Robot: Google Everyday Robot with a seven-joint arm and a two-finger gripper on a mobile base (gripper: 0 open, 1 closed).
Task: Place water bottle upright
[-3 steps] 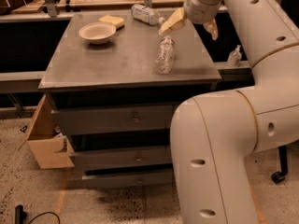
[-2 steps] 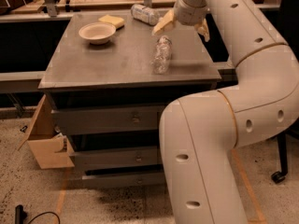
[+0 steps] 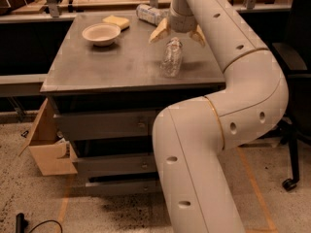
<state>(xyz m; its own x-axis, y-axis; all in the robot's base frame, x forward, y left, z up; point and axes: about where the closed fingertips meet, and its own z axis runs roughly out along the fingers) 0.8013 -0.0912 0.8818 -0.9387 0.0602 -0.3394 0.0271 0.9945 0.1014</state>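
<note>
One arm (image 3: 243,96), pale and bulky, fills the right half of the view. It sweeps up from the floor and bends back over the grey surface (image 3: 97,67). The water bottle (image 3: 171,58) lies on its side toward the right of that surface, near its front edge. It appears to rest with its cap pointing to the back. Just above the cap hangs the pincer (image 3: 177,38), spread wide open. Its two tan fingers (image 3: 159,32) splay to either side of the bottle top, and I see no contact with it. It grips nothing.

By my reading the main work is still ahead, since the bottle looks to be lying down and not yet gripped. What comes next is lowering the pincer and closing it on the bottle. A light, crinkly bottle like this could tip easily once upright, so I would not call the task finished until the arm is away.

Counted from big to small:
- One arm.
- One surface, the top of a drawer cabinet (image 3: 107,125).
- One dark office chair (image 3: 291,81) at the right edge.
- One cardboard box (image 3: 46,149) on the floor to the left.
- One pale bowl (image 3: 101,33) at the back left of the surface.
- Two bottles: the water bottle, and a stouter bottle (image 3: 148,13) lying on its side at the rear.
- One yellow sponge (image 3: 116,21) just beside the bowl.
</note>
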